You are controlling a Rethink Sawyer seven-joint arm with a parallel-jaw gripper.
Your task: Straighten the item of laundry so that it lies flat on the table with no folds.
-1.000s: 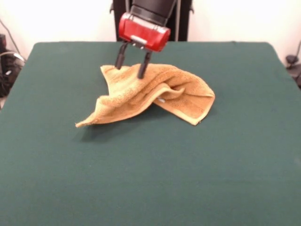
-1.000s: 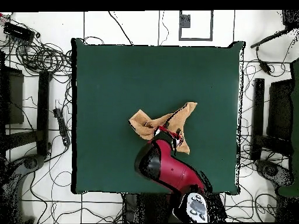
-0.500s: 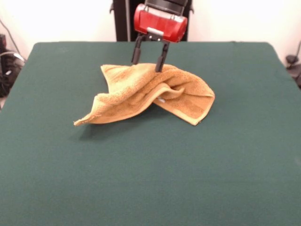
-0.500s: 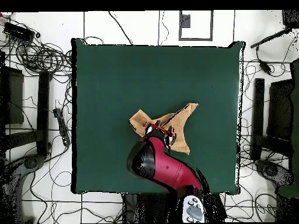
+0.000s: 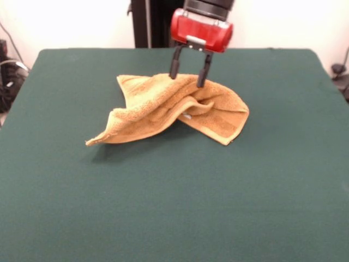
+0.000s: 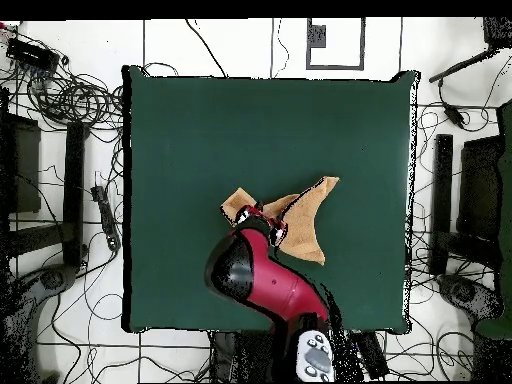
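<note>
Gripper (image 5: 188,73) over crumpled towel (image 5: 174,109)

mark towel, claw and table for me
towel (image 5: 163,106), front view, middle of the crumpled cloth
claw (image 5: 188,73), front view, midway between its open tips
table (image 5: 174,207), front view, bare green near side

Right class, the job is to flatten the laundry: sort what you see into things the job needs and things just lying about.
Needed for the job:
- crumpled orange towel
- green table
- gripper, open, at the towel's far edge

Just lying about:
- tangled cables on the floor
- dark stands beside the table
</note>
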